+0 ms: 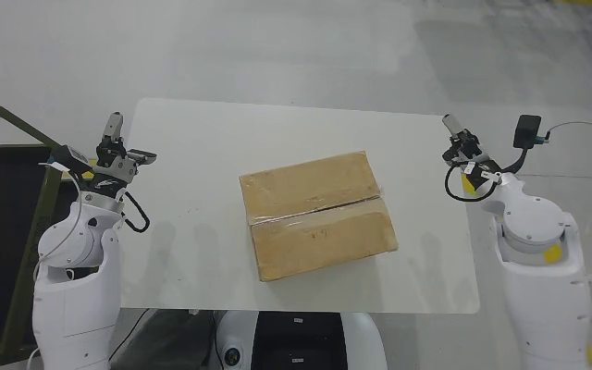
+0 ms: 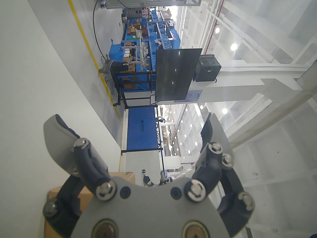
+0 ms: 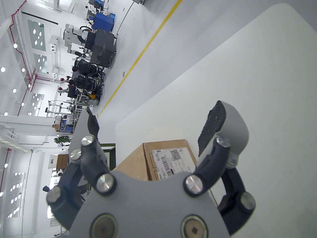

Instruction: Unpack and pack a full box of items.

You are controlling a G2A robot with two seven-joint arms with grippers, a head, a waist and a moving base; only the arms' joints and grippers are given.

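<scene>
A brown cardboard box (image 1: 317, 214), its flaps closed and taped along the middle seam, sits in the middle of the white table (image 1: 194, 240). My left gripper (image 1: 120, 141) is held up beside the table's left edge, well clear of the box, open and empty (image 2: 133, 130). My right gripper (image 1: 458, 132) is raised at the table's right edge, also open with nothing between its fingers (image 3: 151, 122). A corner of the box (image 3: 158, 157) with a white label shows behind the right gripper. A bit of the box (image 2: 123, 175) peeks past the left gripper.
A dark panel (image 1: 18, 231) stands off the table's left side. The table around the box is bare on all sides. A small black device (image 1: 527, 129) on a cable sits off the table's right edge near the right arm.
</scene>
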